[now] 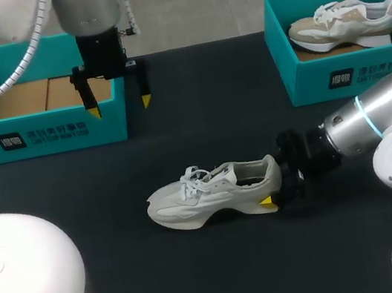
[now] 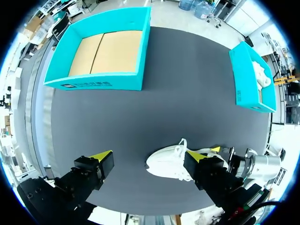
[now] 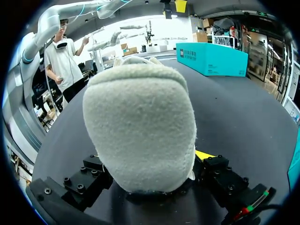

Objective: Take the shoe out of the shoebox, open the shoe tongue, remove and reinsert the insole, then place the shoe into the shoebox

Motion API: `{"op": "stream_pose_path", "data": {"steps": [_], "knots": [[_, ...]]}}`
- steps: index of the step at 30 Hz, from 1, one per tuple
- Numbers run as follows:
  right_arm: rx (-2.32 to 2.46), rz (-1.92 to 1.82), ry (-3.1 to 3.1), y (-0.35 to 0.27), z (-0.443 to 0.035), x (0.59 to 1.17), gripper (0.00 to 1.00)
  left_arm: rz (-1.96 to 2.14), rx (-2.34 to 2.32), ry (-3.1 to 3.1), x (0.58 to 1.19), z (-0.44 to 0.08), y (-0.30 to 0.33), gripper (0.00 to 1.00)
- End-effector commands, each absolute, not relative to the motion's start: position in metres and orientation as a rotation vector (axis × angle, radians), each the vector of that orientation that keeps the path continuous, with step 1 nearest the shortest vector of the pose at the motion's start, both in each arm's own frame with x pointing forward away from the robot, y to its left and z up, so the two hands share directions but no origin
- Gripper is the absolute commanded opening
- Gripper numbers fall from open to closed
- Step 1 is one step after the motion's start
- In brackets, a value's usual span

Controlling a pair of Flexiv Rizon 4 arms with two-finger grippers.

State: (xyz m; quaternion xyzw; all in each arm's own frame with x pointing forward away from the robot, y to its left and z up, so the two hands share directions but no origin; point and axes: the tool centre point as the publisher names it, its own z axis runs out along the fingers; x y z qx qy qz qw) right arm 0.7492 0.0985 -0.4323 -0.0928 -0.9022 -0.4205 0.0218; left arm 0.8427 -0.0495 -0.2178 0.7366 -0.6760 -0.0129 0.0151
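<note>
White shoe [image 1: 215, 192], axis L-R, toe L

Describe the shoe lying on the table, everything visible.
The shoe is an off-white low sneaker with white looped laces, a fuzzy suede-like heel and a thick pale sole. It stands upright on its sole on the black table, toe toward my left. The opening looks dark, and I cannot make out the insole. The right end effector clamps the heel from both sides. Nothing else touches it.
</note>
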Motion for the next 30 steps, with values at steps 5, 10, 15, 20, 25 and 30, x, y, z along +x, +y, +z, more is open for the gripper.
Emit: {"op": "stream_pose_path", "data": {"steps": [5,10,15,20,25,30], "knots": [[-0.291,-1.302,-2.798,0.1,-0.436,0.749,0.0,-0.111,2.17,-2.202,0.822,-0.24,-0.093,1.0],[-0.291,-1.302,-2.798,0.1,-0.436,0.749,0.0,-0.125,2.112,-2.234,0.809,-0.252,-0.109,1.0],[-0.291,-1.302,-2.798,0.1,-0.436,0.749,0.0,-0.159,2.031,-2.281,0.795,-0.261,-0.122,1.0],[-0.291,-1.302,-2.798,0.1,-0.436,0.749,0.0,-0.178,1.935,-2.332,0.777,-0.267,-0.139,1.0],[-0.291,-1.302,-2.798,0.1,-0.436,0.749,0.0,-0.187,1.856,-2.393,0.761,-0.276,-0.161,1.0],[-0.291,-1.302,-2.798,0.1,-0.436,0.749,0.0,-0.177,1.839,-2.412,0.754,-0.288,-0.178,1.0]]}}
